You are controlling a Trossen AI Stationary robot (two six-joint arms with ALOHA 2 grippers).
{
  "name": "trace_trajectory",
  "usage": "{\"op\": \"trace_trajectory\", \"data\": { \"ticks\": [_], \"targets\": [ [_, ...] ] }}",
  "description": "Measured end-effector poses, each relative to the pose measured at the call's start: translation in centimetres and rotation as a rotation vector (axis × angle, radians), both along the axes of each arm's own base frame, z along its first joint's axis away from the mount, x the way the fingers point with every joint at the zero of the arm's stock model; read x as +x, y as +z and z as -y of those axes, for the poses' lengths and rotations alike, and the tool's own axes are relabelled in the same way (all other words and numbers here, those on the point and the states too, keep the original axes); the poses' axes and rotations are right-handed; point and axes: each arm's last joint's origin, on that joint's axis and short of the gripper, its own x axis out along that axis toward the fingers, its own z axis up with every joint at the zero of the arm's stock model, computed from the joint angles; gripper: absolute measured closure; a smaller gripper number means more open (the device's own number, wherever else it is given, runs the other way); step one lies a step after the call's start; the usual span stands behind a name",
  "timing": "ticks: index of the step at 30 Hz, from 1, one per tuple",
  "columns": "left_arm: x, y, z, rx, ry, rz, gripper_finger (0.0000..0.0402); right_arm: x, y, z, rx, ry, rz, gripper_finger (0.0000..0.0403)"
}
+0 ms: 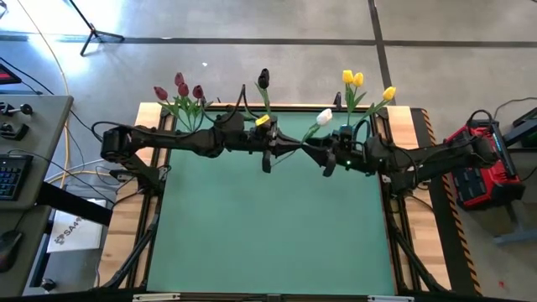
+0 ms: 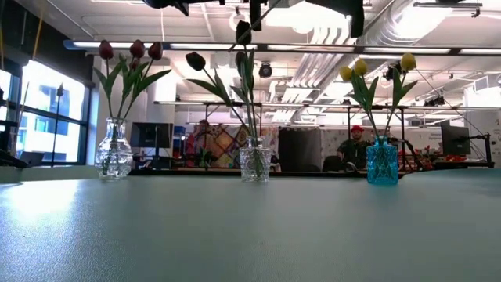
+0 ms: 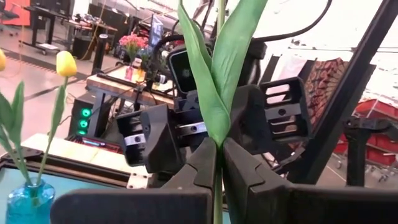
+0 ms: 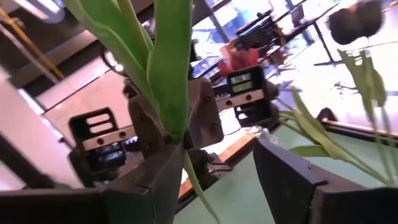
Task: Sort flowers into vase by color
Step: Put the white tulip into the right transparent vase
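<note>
Apart from one printed mark, no text, label, brand, number or sign can be read in any view. A white box (image 1: 74, 231) lying between the side desk and the table, seen from above, carries a dark printed mark, which begins "SA4".

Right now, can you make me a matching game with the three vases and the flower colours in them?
Things:
1. left vase
2. middle vase
3. blue vase

Flowers inside:
A. yellow
B. dark red
C. black

Pairs: 1-B, 2-C, 3-A
</note>
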Motion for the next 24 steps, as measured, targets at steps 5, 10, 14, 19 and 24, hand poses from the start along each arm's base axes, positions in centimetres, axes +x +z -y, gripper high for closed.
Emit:
{"op": "trace_trajectory", "data": {
  "ticks": [5, 10, 14, 19, 24],
  "targets": [
    [0.0, 0.0, 0.0, -0.007, -0.009, -0.004, 0.0401, 0.0, 0.1, -0.2, -0.024, 0.053, 0.001, 0.0220],
    [0.0, 0.2, 0.0, -0.027, -0.046, 0.020, 0.0401, -0.4, 0.6, -0.3, -0.052, 0.102, 0.018, 0.0222],
    [0.1, -0.2, -0.1, -0.027, -0.049, 0.009, 0.0401, -1.1, 1.7, -0.5, -0.073, 0.167, 0.076, 0.0222],
    [0.1, -0.1, -0.2, -0.044, -0.052, 0.012, 0.0401, -1.1, 1.6, -0.5, -0.079, 0.174, 0.069, 0.0222],
    [0.1, -0.1, -0.3, -0.044, -0.052, 0.009, 0.0401, -0.4, 1.1, -0.3, -0.081, 0.137, 0.057, 0.0222]
  ]
}}
